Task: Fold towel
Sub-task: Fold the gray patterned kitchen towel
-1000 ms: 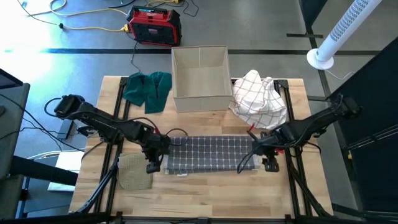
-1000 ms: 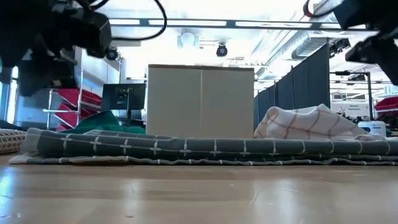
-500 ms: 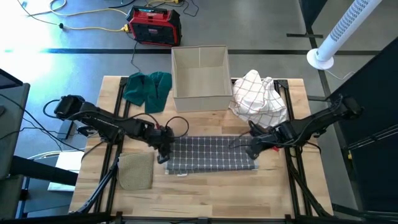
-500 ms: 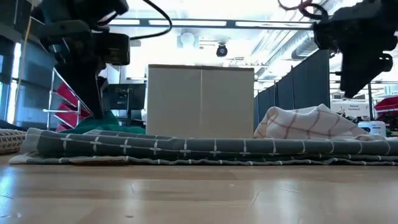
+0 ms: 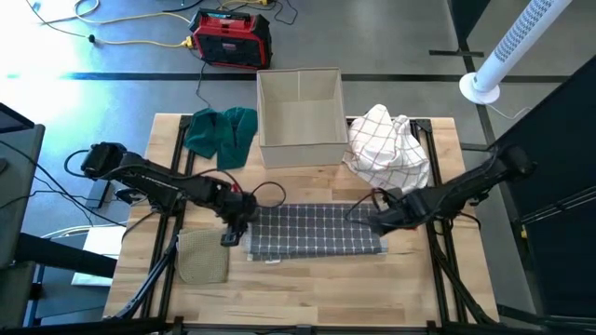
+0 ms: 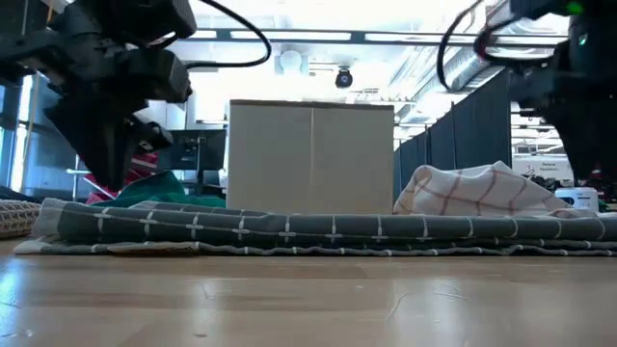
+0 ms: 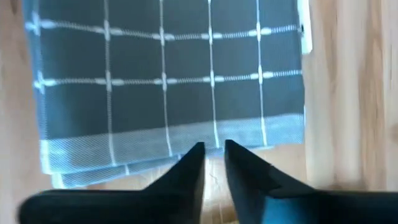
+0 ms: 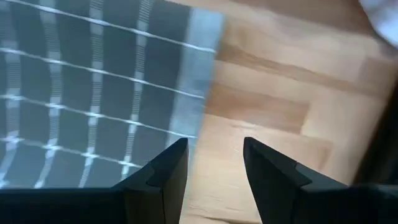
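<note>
box (image 5: pixel 300 116) behind grey towel (image 5: pixel 317 230)

towel (image 5: pixel 317 230): dark grey, white grid lines, pale woven border; cloth (image 5: pixel 386 147) white w/ thin red check; crumpled rag (image 5: pixel 220 133) green; mat (image 5: pixel 203 255) olive-tan; box (image 5: pixel 300 115) beige; table (image 5: pixel 317 288) light wood; case (image 5: pixel 231 37) red/black; arms black

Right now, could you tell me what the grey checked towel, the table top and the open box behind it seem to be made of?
Grey checked towel: woven cloth, matte, lying limp in flat layers. Table top: wood, light, with visible plank grain, probably sealed. Open box: likely cardboard or stiff fabric, plain matte beige walls; I cannot tell which.
</note>
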Controlling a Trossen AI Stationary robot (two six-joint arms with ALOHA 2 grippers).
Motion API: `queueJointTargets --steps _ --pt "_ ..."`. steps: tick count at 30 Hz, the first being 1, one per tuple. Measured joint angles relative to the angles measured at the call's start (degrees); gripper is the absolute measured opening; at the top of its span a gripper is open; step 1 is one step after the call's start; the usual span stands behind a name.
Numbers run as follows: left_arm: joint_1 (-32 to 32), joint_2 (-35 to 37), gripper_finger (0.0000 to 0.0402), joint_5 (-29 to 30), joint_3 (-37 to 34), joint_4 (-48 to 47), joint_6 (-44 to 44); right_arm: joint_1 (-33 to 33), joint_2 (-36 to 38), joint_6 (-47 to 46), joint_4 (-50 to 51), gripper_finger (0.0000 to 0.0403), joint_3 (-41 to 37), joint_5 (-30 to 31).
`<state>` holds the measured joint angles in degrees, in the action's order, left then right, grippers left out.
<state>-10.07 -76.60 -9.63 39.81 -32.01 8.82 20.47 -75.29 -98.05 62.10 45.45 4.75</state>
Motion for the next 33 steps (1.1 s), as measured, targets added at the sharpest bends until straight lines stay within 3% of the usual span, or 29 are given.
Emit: queueJointTargets --steps 6,10,13,23,28,33 --pt "-2.88 0.00 0.0163 -0.08 -1.96 -0.16 0.01 -2.92 -4.91 0.12 -6.42 0.0149 0.00 -0.94" --pt "-4.68 0.00 0.0204 4.18 -5.43 0.43 0.46 -4.46 -9.08 0.41 -8.25 0.0176 0.00 -1.93" --pt "-5.13 0.00 0.0215 6.63 -8.01 1.88 1.02 -4.81 -12.10 0.89 -8.60 0.0197 -0.07 -2.63" --pt "-5.00 0.04 0.0207 10.71 -11.78 14.82 2.07 -4.77 -16.33 1.23 -18.35 0.0172 -3.59 -5.49" --pt "-3.98 -0.13 0.0206 15.02 -11.97 18.42 1.99 -4.67 -11.82 3.13 -14.26 0.0028 -4.86 -4.54" --pt "-1.63 -0.50 0.0206 15.83 -11.97 22.50 1.53 -4.66 -4.57 2.06 -5.71 0.0007 -5.43 -3.70"
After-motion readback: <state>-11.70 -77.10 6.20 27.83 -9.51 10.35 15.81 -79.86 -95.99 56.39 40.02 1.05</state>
